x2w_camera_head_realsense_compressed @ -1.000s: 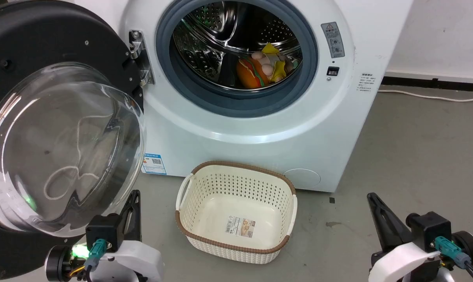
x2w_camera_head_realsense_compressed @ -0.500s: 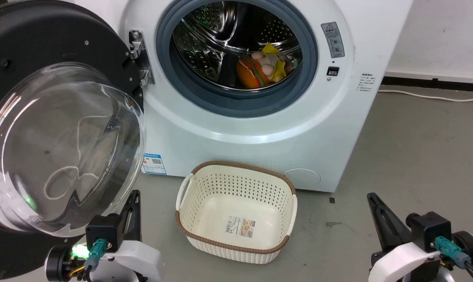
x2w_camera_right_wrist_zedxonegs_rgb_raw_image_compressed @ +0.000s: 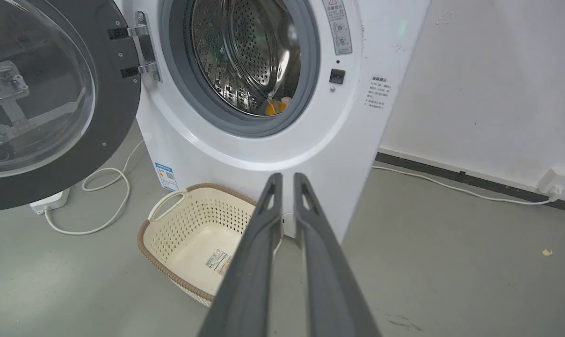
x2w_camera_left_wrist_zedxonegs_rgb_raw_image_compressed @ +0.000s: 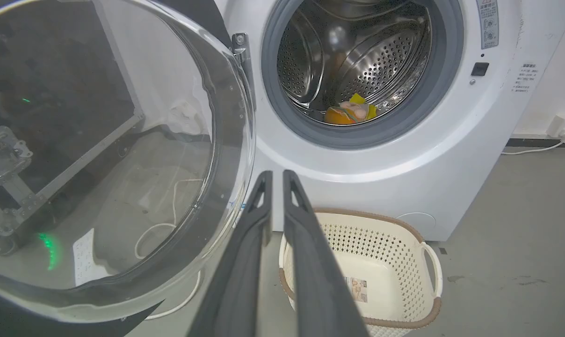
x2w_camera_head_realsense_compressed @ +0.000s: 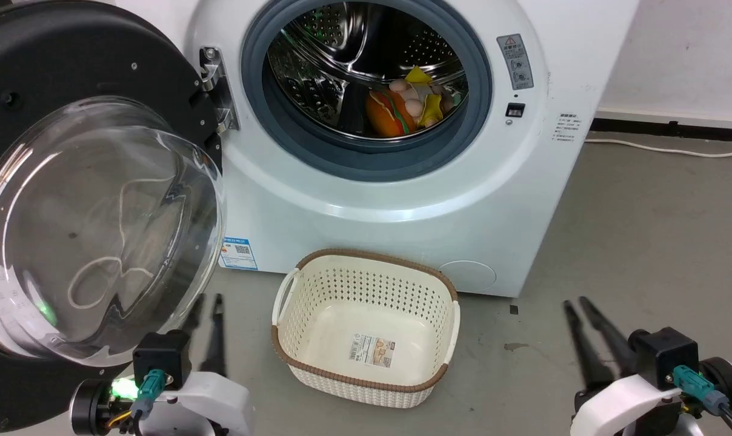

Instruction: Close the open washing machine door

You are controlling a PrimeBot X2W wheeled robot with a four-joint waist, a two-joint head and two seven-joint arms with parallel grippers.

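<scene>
Both your left end effector (x2w_camera_head_realsense_compressed: 208, 300) and right end effector (x2w_camera_head_realsense_compressed: 574, 301) are parting, empty; the washing machine door (x2w_camera_head_realsense_compressed: 93, 230) is hanging open, untouched.

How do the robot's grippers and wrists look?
The left gripper and right gripper each have two long, dark grey, tapering fingers with a slot near each tip. Behind sit a white wrist shell, a black block and a teal plug. A green light glows at the left wrist.
</scene>
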